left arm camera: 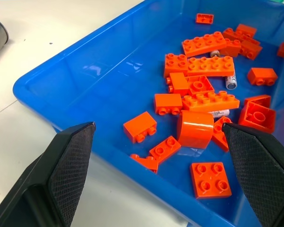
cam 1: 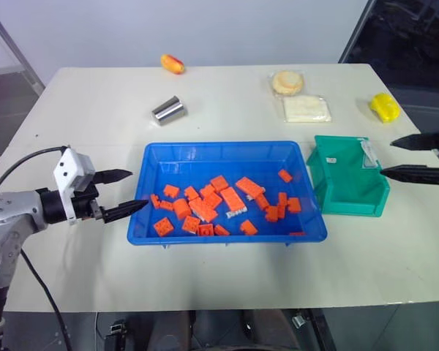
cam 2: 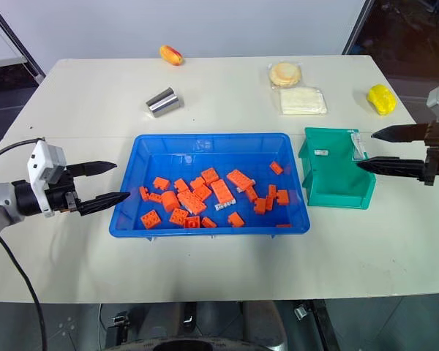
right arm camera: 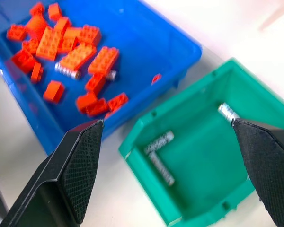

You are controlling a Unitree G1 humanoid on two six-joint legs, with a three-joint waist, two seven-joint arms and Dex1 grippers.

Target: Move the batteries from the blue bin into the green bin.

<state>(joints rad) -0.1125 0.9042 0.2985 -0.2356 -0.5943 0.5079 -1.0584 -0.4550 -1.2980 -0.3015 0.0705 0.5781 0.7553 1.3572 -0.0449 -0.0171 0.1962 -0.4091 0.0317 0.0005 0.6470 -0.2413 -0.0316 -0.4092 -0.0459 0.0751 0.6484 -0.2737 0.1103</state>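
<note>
The blue bin (cam 1: 227, 151) sits mid-table with several orange blocks (cam 1: 205, 208) scattered in it. Three batteries (left arm camera: 231, 81) (left arm camera: 219, 113) lie among the blocks, partly tucked under them. The green bin (cam 1: 349, 198) stands just right of the blue bin. It holds three batteries: two near one wall (right arm camera: 159, 141) and one at the far wall (right arm camera: 226, 112). My left gripper (cam 1: 136, 190) hangs open at the blue bin's left wall, holding nothing. On the other side, my right gripper (cam 1: 387, 157) is open and empty just right of the green bin, above its rim.
A shiny metal cylinder (cam 1: 168, 110) lies behind the blue bin. At the table's far side are a yellow-red fruit (cam 1: 173, 63), a round bun (cam 1: 287, 82), a white packet (cam 1: 306, 109) and a yellow object (cam 1: 385, 107). The table edge (cam 1: 227, 306) runs close in front.
</note>
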